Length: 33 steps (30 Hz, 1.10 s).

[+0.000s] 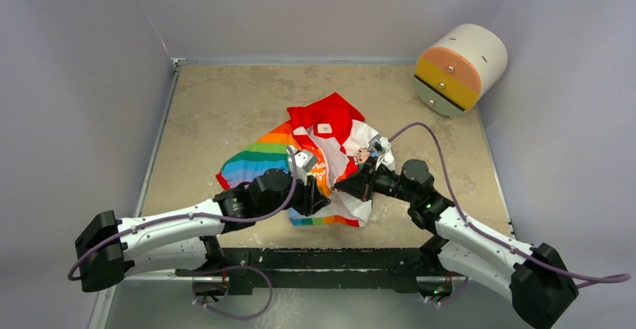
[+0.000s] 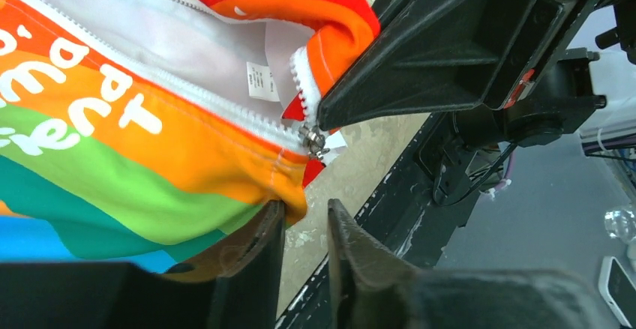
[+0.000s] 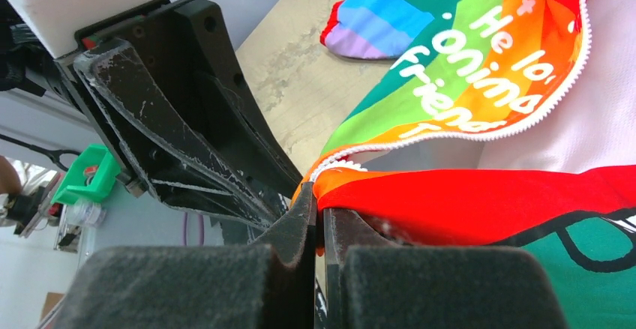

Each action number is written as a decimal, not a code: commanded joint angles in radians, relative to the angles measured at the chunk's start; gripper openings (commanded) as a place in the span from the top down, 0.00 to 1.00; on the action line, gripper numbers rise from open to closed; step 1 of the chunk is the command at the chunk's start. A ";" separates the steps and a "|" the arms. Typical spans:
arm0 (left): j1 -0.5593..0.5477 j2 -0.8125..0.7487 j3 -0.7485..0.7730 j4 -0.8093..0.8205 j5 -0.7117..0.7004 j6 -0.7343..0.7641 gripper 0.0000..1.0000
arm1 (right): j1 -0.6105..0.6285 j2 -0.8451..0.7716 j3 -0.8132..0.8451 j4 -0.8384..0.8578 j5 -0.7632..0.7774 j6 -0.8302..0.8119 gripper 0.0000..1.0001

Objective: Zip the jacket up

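Left wrist view: my left gripper stands slightly parted, gripping nothing. The jacket lies against its left finger, with the slider just above the tips. My right gripper is clenched on the jacket's red hem.

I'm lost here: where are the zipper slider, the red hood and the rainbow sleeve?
zipper slider (image 2: pixel 313 142): left wrist view, metal body.
red hood (image 1: pixel 334 110): top view, its middle.
rainbow sleeve (image 1: pixel 259 151): top view, green stripe.

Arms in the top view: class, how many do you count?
2. Left arm lower left, right arm lower right, both reaching the jacket in the middle. None seem hidden.
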 commanded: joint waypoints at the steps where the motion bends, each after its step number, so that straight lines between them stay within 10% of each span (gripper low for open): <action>1: -0.009 -0.053 0.033 0.024 -0.038 -0.026 0.69 | -0.002 -0.036 0.024 0.044 0.012 0.007 1.00; 13: -0.007 -0.187 -0.050 0.092 -0.164 -0.262 0.43 | -0.001 -0.080 -0.019 0.096 0.006 0.036 1.00; 33: -0.007 -0.124 -0.250 0.447 -0.086 -0.699 0.43 | 0.000 -0.107 -0.074 0.169 -0.012 0.057 1.00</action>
